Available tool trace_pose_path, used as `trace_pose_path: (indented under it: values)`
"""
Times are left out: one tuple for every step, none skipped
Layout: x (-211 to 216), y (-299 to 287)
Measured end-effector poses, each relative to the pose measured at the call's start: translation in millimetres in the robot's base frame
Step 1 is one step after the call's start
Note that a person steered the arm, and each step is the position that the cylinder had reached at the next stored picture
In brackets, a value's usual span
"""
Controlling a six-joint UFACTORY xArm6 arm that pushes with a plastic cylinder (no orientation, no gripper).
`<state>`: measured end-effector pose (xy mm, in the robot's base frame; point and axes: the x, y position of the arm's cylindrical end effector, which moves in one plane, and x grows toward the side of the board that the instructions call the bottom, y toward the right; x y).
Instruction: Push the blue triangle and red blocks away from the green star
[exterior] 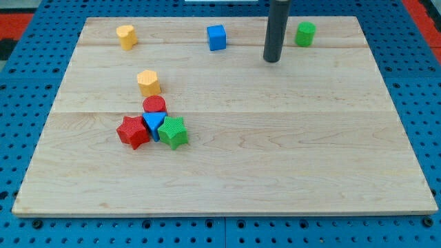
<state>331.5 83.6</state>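
A green star (173, 132) lies at the view's lower left. A blue triangle (153, 124) touches its left side. A red star (132, 132) sits against the triangle's left. A red cylinder (154, 105) sits just above the triangle. My tip (272, 60) is far off at the view's upper right of this cluster, touching no block.
A yellow hexagonal block (148, 83) lies just above the red cylinder. A yellow block (126, 36) is at the view's top left, a blue cube (216, 37) at top centre, a green cylinder (305, 34) right of my tip. The wooden board (275, 158) ends on blue pegboard.
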Motion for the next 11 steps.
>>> trace_pose_path:
  values:
    - [31.4, -30.9]
    - [61.9, -67.9]
    - [96.9, -101.4]
    - [122.8, -154.2]
    - [128.7, -204.6]
    - [128.8, -228.8]
    - [128.8, -223.9]
    - [122.9, -212.8]
    - [120.0, -232.5]
    - [117.0, -251.7]
    - [113.3, -258.1]
